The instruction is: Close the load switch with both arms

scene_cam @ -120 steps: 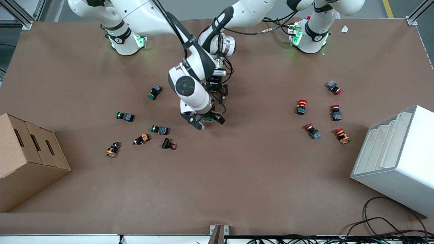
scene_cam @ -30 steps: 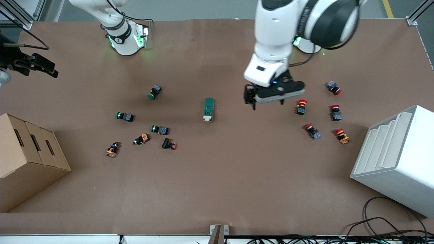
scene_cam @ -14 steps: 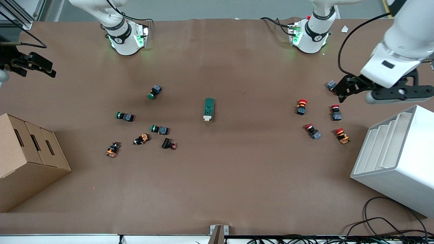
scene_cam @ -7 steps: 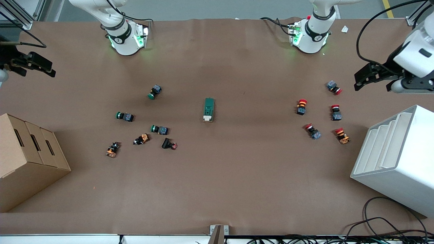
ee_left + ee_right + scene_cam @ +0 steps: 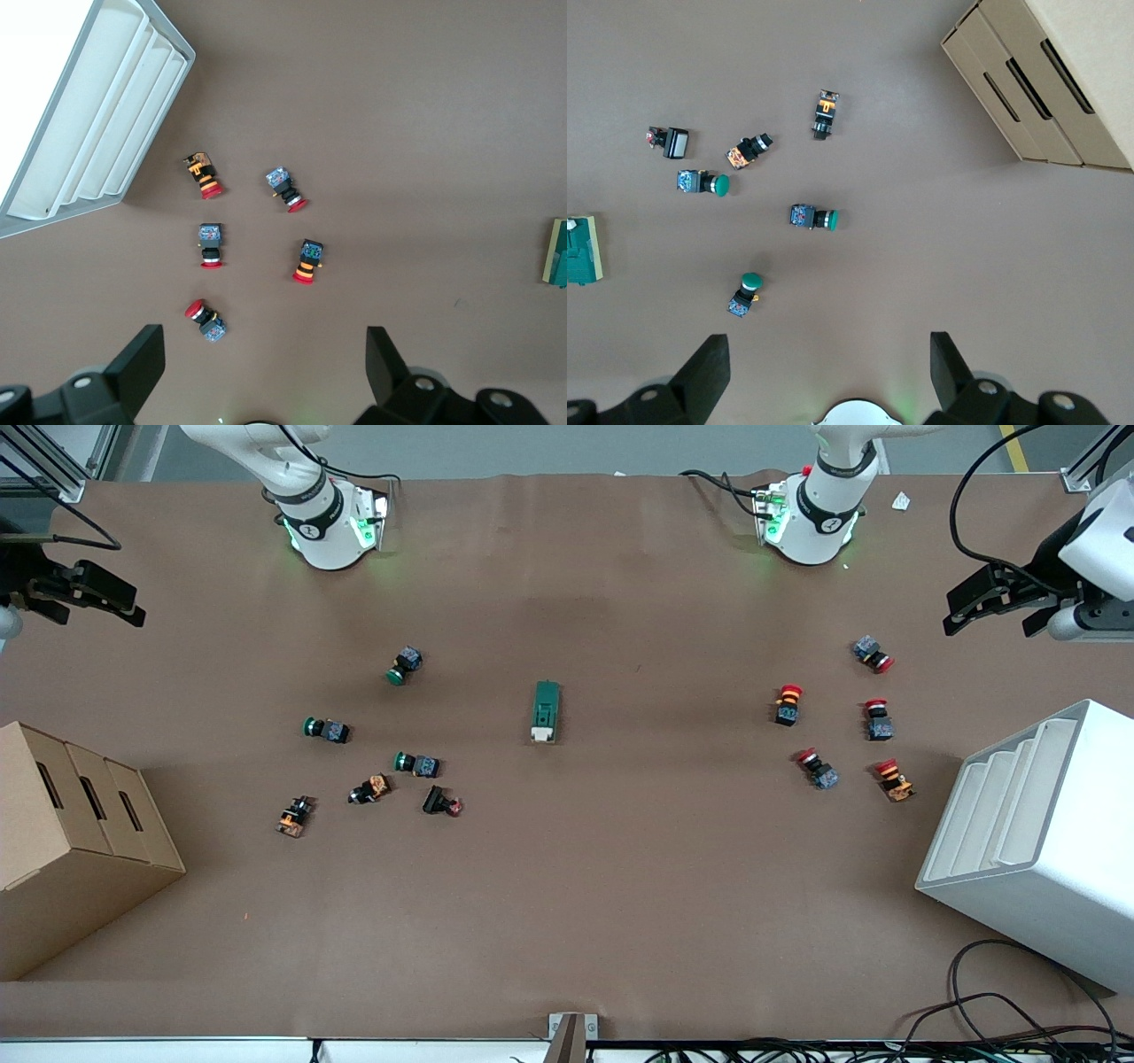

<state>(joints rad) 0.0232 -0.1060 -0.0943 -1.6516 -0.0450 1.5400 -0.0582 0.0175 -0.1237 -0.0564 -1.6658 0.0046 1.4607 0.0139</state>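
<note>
The load switch (image 5: 547, 711) lies flat mid-table, its white handle end toward the front camera, clear of both grippers. My left gripper (image 5: 997, 600) hangs wide open above the table's edge at the left arm's end, near 5 red push-buttons (image 5: 873, 654). My right gripper (image 5: 78, 593) hangs wide open over the right arm's end, to one side of the cardboard box (image 5: 71, 841).

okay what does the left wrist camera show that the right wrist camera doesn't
Only the left wrist view shows the five red-capped push-buttons and the white slotted rack, seen between the open left gripper. Only the right wrist view shows the green push-buttons, the orange ones, and the cardboard box, beyond the open right gripper. Both catch the load switch at the frame's edge, lying free on the brown table.
</note>
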